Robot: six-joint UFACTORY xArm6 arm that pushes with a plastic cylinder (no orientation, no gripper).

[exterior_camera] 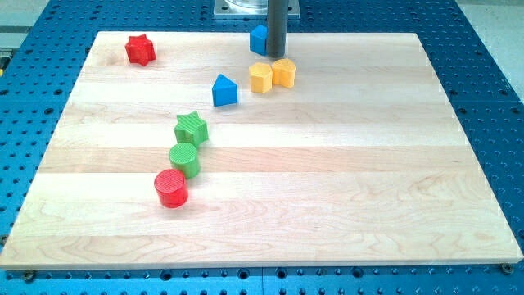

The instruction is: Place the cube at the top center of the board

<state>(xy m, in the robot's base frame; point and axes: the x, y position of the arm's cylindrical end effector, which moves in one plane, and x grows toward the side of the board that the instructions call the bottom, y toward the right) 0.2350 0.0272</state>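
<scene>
While the red star sits near the wooden board's top-left corner, a red cylinder, green cylinder, green star and blue house-shaped block climb diagonally rightward to two touching yellow blocks. Against the top edge, the blue cube touches my tip, a bare rod holding nothing, just on its right. Rightward the board lies open, ringed by blue perforated table.
</scene>
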